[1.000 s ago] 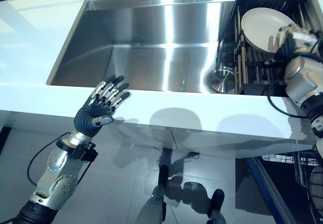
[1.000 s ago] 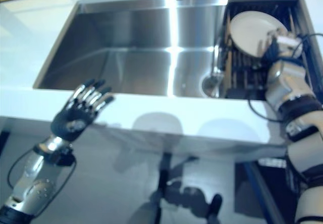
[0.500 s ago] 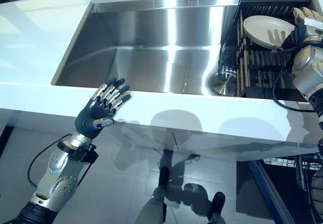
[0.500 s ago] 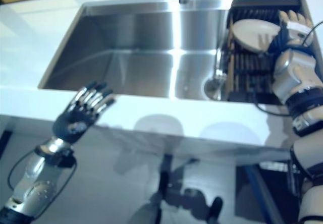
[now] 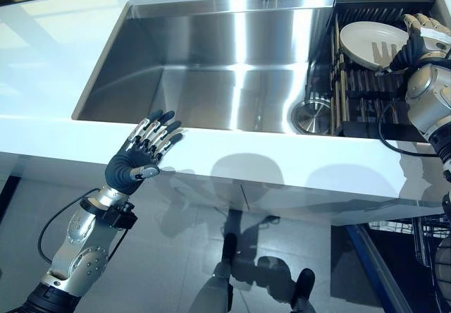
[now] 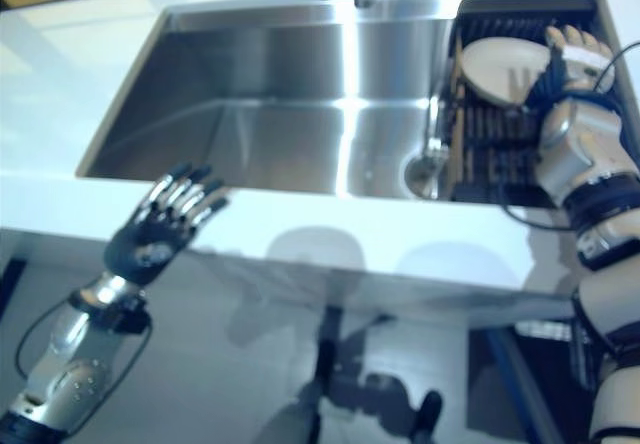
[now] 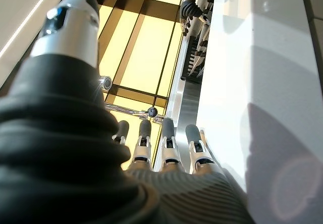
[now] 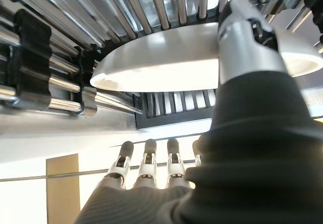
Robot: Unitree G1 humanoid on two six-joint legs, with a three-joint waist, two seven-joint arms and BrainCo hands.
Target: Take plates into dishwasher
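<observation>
Left hand (image 5: 144,154) — lower left of frame, fingers straight and spread, holding nothing, at the white table's (image 5: 232,154) front edge. Stainless sink (image 5: 211,66) — centre, basin bare. Round drain strainer (image 5: 311,113) — beside the dish rack (image 5: 363,91). White plate (image 5: 370,44) — upper right, lying tilted on the rack bars. Right hand (image 5: 421,37) — at the plate's right rim, much the nearer; fingers extended, thumb over the rim, not yet clamped.

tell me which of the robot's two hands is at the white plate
The right hand, over the black roll-up rack in the steel sink, beside the round white plate. The left hand hovers at the white counter's front edge.
</observation>
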